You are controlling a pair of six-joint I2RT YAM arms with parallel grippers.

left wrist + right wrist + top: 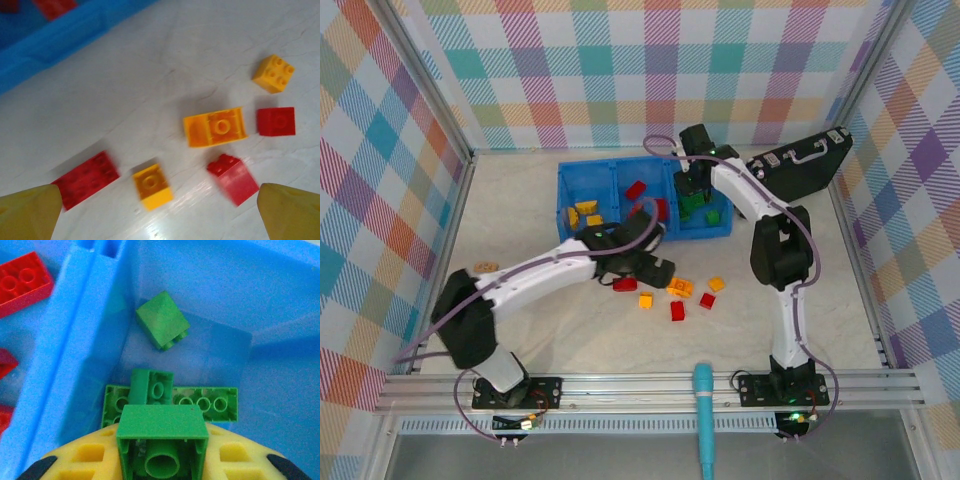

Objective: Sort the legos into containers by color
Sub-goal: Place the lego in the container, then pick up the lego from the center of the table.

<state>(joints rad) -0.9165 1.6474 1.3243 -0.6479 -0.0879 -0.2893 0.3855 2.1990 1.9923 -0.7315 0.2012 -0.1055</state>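
While the right pincer hangs in the right-end compartment of the rectangular blue plastic bin, its fingers are closed on a green hollow-backed plastic brick, underside toward the wrist camera. Directly beneath lie a long green brick, hollow side up, with a small green brick resting on it. A green cube sits nearer the far wall. The divider is just to the side, with red bricks beyond it in the middle compartment. Judgement: the held brick sits over its own colour, so letting go should be enough, with no sideways travel.

The left pincer is spread wide and empty, well above the pale marbled worktop. Six loose bricks lie ahead of it, on the side away from the bin.
- Small yellow-orange square brick: just ahead of the midline between the fingertips, and the closest candidate.
- Long red studded brick: just beside one fingertip, long axis slanting across the pincer's opening line.
- Tipped red brick: near the other fingertip.

Judgement: the left arm is the nearer one to the loose pile. An advance downward would straddle the yellow-orange brick, though both red neighbours crowd the fingers.
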